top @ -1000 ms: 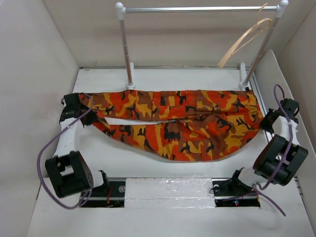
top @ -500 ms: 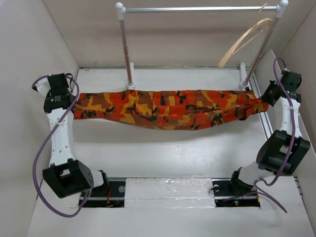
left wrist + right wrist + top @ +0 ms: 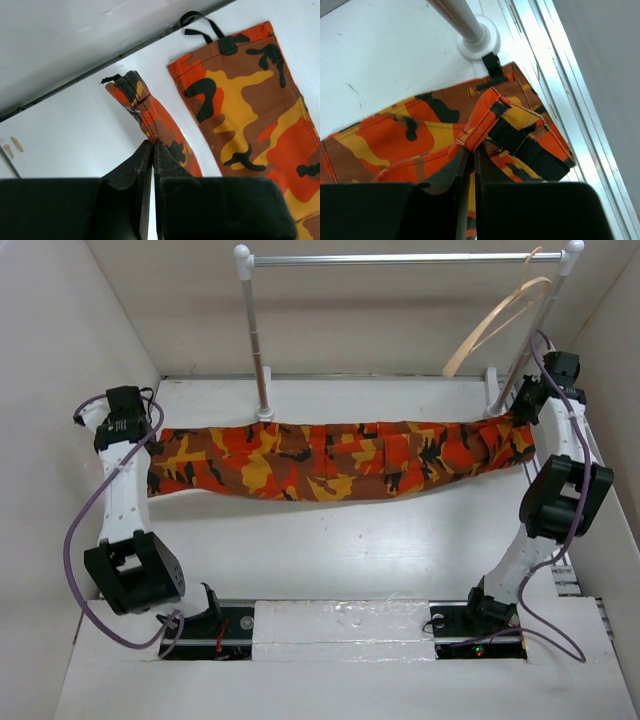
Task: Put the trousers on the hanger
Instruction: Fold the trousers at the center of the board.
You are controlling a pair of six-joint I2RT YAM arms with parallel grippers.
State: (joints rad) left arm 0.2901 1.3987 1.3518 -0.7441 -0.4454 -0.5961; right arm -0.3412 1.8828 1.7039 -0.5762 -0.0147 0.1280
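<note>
Left pincer (image 3: pixel 152 145): closed tight on a narrow folded hem at the leg end of the trousers (image 3: pixel 330 460).
Right pincer (image 3: pixel 470 150): clamped on the waist end beside a black strap, jaws nearly together with cloth between.
Change over the last second: both arms swung from low, near positions out toward the back. Garment drawn from a loose, sagging two-leg spread into one narrow band.
Trousers position: stretched left to right between the two pincers, over the back half of the worktop (image 3: pixel 330 550), just in front of the posts of the rail (image 3: pixel 400 258). Slight sag in the middle; contact with the surface not determinable from above.
Loose part: in the left wrist view, a second wide panel beside the held hem, apparently flat on the worktop, not gripped.
Hanger (image 3: pixel 458 355): hooked at the right end of the rail, above the right pincer, clear of the cloth.
Meaning for task: gathering and tensioning judged done; laying the held leg down on the other leg and letting go judged next; draping not yet done.
Risk: ungripped panel likely to trail during a lift.
</note>
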